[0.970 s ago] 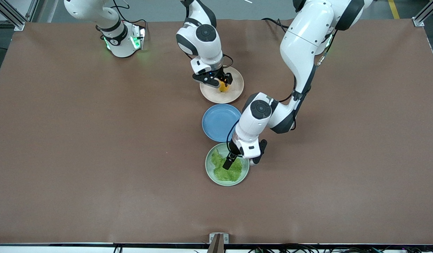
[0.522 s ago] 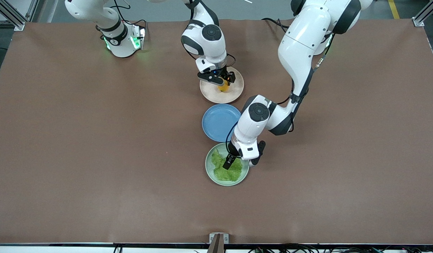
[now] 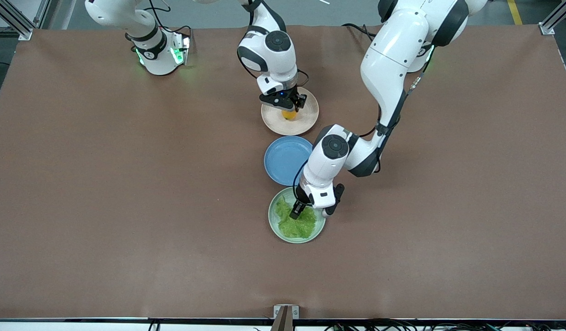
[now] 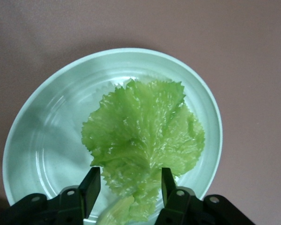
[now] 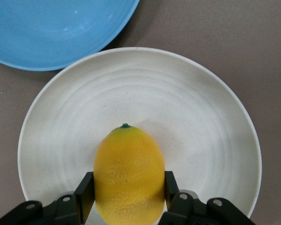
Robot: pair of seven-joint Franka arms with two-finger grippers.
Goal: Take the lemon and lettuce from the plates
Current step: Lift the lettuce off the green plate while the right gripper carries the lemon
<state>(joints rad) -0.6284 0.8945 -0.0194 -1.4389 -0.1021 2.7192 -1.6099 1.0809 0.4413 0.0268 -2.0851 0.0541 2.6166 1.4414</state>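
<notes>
The lemon (image 3: pixel 289 115) lies on the cream-pink plate (image 3: pixel 306 120), the plate farthest from the front camera. My right gripper (image 3: pixel 288 110) is closed on it. In the right wrist view its fingers (image 5: pixel 84 192) stand on either side of the lemon (image 5: pixel 129 173), close against its flanks. The lettuce (image 3: pixel 297 224) lies flat in the mint green plate (image 3: pixel 277 227), the plate nearest the front camera. My left gripper (image 3: pixel 295 212) is open and low over the leaf's stem end. In the left wrist view its fingers (image 4: pixel 91 185) straddle the lettuce (image 4: pixel 143 140).
An empty blue plate (image 3: pixel 285 158) sits between the two task plates, partly under the left arm's wrist. It also shows in the right wrist view (image 5: pixel 56 28). Brown table stretches wide toward both ends.
Both grippers have come lower. The right gripper has settled around the lemon. The left gripper has shifted slightly toward the leaf's stem end. Lemon and lettuce have not moved.
</notes>
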